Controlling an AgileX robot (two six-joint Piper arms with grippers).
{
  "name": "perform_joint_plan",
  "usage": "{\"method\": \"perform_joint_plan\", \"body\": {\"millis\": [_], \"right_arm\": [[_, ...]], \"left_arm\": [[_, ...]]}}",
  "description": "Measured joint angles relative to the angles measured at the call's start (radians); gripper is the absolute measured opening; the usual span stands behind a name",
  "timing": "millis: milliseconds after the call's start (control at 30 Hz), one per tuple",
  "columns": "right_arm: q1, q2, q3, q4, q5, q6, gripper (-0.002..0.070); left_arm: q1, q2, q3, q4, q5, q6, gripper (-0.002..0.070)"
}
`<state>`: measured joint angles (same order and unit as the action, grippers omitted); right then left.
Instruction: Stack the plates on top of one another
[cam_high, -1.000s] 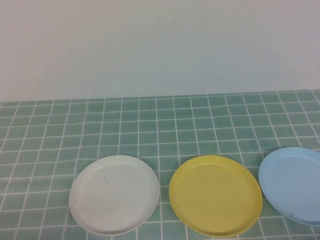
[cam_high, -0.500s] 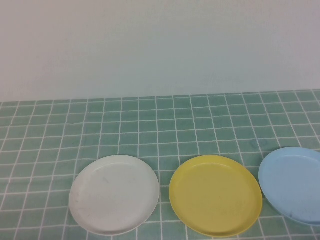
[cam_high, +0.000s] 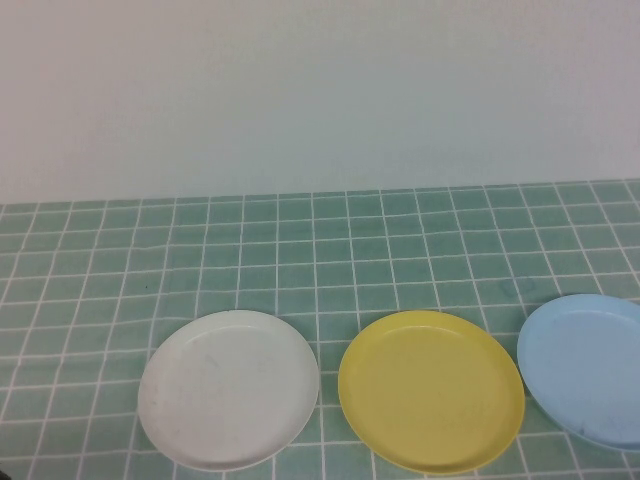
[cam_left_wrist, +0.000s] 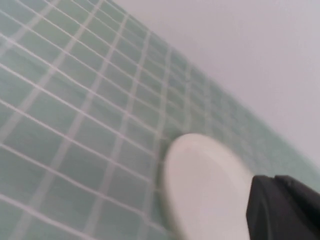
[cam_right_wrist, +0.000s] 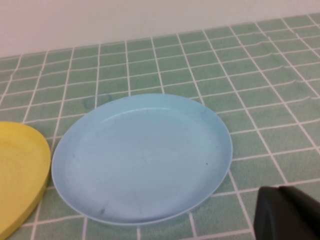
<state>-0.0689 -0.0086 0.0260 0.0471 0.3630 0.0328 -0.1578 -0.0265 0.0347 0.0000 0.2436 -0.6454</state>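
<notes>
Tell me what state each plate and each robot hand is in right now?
white plate: flat on the green tiled tablecloth, nothing on it.
yellow plate: flat, unstacked, between the other two.
light blue plate: flat, apart from the yellow one.
left gripper: shut, holding nothing, near the white plate.
right gripper: shut, holding nothing, near the light blue plate.

We see only a dark tip of the left arm in high view. Left gripper (cam_left_wrist: 282, 207): dark blurred bit at wrist-view corner, apparently closed. Right gripper (cam_right_wrist: 287, 214): dark corner piece only, closed, low over table.
</notes>
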Motion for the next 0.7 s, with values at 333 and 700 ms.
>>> {"method": "perform_joint_plan", "body": {"millis": [333, 700], "right_arm": [[0.0, 0.0, 0.0, 0.0, 0.0, 0.0, -0.0002], [0.0, 0.0, 0.0, 0.0, 0.0, 0.0, -0.0002]], "left_arm": [[0.0, 0.0, 0.0, -0.158, -0.193, -0.063, -0.0001], [0.0, 0.0, 0.0, -0.269, -0.277, -0.086, 0.0]]}}
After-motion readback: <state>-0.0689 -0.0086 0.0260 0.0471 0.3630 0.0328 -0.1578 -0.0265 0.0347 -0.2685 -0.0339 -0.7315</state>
